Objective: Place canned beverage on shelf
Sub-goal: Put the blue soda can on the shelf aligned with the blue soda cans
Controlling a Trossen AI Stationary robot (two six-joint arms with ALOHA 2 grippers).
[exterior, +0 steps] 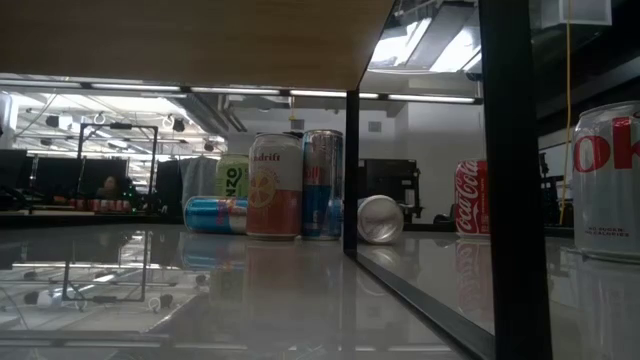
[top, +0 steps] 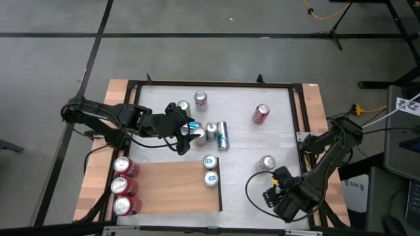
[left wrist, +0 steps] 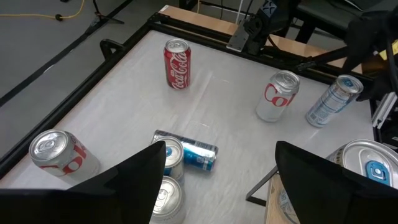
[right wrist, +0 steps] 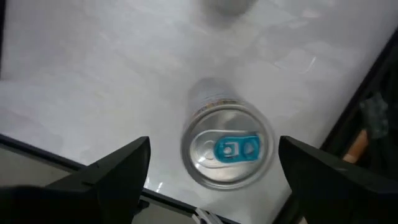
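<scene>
The shelf (top: 170, 187) is the light-brown panel at the table's near left. Three red cans (top: 121, 187) stand along its left side and two silver cans (top: 210, 170) at its right edge. My right gripper (right wrist: 214, 152) hangs open near the table's near right corner (top: 281, 195), pointing straight down. Below it a silver can with a blue tab (right wrist: 227, 152) stands upright on the white table, a finger on either side and clear of it. My left gripper (left wrist: 221, 168) hovers open and empty over the cluster of cans at mid-table (top: 190, 133).
Loose cans stand on the white table: a red Coca-Cola can (left wrist: 177, 63), white-and-red cans (left wrist: 278, 96) (left wrist: 59, 154), a slim blue-and-silver can (left wrist: 334, 99) and one lying on its side (left wrist: 196, 152). A black frame (top: 298, 118) rims the table. Bare table lies between the shelf and my right gripper.
</scene>
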